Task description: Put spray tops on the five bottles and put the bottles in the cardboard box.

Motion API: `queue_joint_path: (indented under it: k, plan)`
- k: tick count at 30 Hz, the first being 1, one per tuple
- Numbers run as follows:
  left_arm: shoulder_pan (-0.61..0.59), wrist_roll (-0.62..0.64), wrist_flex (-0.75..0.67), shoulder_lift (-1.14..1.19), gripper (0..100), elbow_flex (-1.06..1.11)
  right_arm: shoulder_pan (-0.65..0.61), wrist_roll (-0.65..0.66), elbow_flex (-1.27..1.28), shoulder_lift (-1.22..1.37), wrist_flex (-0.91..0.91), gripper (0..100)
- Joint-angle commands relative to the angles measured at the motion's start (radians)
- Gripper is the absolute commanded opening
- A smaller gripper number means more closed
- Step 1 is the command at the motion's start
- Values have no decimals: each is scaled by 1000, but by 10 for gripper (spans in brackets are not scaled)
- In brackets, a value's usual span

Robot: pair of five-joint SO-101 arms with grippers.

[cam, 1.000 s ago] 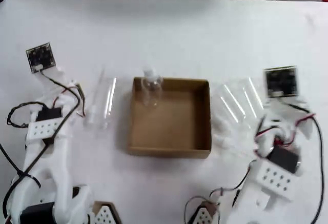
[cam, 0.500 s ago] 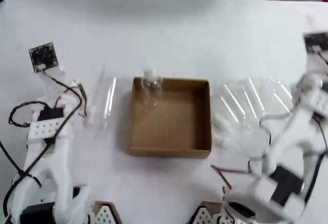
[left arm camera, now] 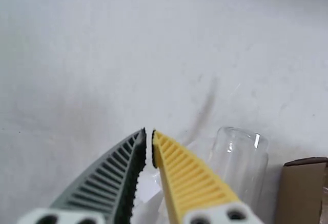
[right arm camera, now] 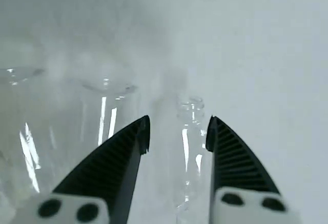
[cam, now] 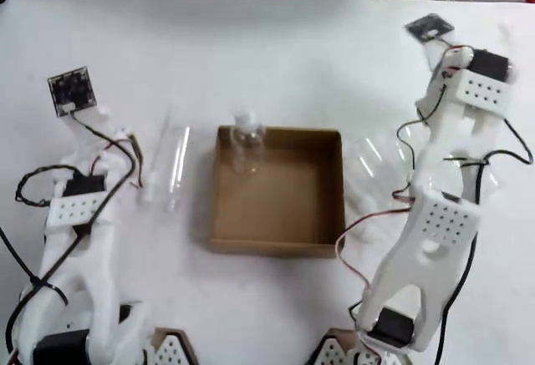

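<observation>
The cardboard box [cam: 277,240] sits at the table's middle, and one clear bottle with a white spray top [cam: 247,143] stands in its far left corner. A bare clear bottle [cam: 171,167] lies left of the box, also seen as a bottle [left arm camera: 239,156] beside my left gripper [left arm camera: 149,133], which is shut and empty just above the white table. Several clear bottles [cam: 386,163] lie right of the box under my right arm [cam: 466,99]. My right gripper [right arm camera: 177,131] is open, its fingers on either side of an open-necked bottle [right arm camera: 189,131] without touching it.
The white table [cam: 276,56] stretches bare behind the box. A box corner [left arm camera: 303,188] lies close to the left gripper. Loose red and black cables [cam: 368,219] hang off the right arm near the box's right wall. More clear bottles [right arm camera: 97,126] crowd beside the right gripper.
The right arm has swung from the front right of the table up and out toward the far right, over the bottles there. The left arm has stayed put.
</observation>
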Motion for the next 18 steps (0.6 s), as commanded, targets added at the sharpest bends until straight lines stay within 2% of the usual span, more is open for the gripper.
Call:
queue_joint_path:
  k: [1, 5, 18]
  plan:
    - [13, -12, -32, -18, 28, 0, 10, 31, -173, 76, 21, 166]
    - [19, -12, -35, -18, 28, 0, 10, 106, -249, 171, 31, 166]
    - [22, -12, -34, -18, 28, 0, 53, 109, -316, 237, 8, 166]
